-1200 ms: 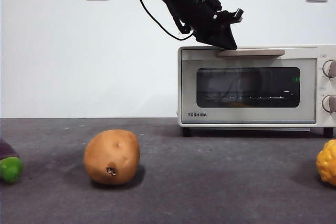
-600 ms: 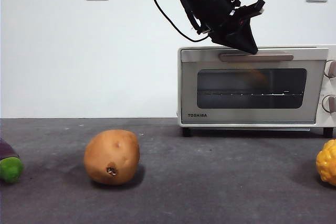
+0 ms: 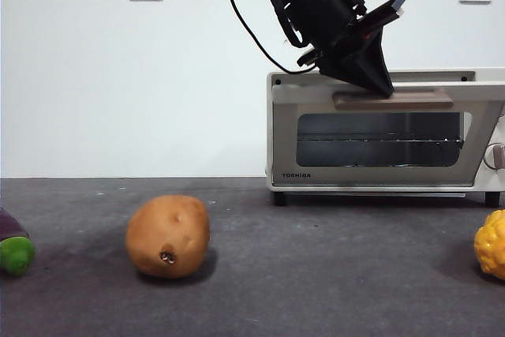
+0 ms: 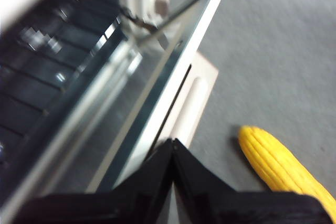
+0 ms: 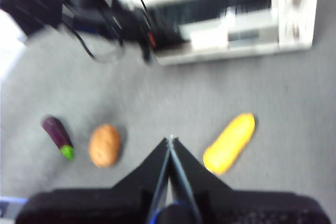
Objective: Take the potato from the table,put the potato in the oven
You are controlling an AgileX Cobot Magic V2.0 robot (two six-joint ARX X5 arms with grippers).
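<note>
The orange-brown potato [image 3: 168, 236] lies on the dark grey table [image 3: 316, 290] at the front left, with no gripper near it. The cream oven [image 3: 355, 175] stands at the back right, its glass door tipped outward at the top. My left gripper [image 3: 384, 88] comes down from above with its tip pressed on the beige handle [image 3: 392, 99]. In the left wrist view its jaws [image 4: 172, 142] are shut together beside the handle [image 4: 197, 103], with the wire rack visible inside. My right gripper [image 5: 170, 140] hangs shut high over the table.
A purple-and-green eggplant [image 3: 12, 246] lies at the left edge. A bumpy yellow corn cob [image 3: 491, 244] lies at the right edge, in front of the oven. The arm's black cable hangs over the oven's left side.
The left gripper has moved right and down along with the handle. The oven door has gone from shut to tipped partly open. The potato has not moved.
</note>
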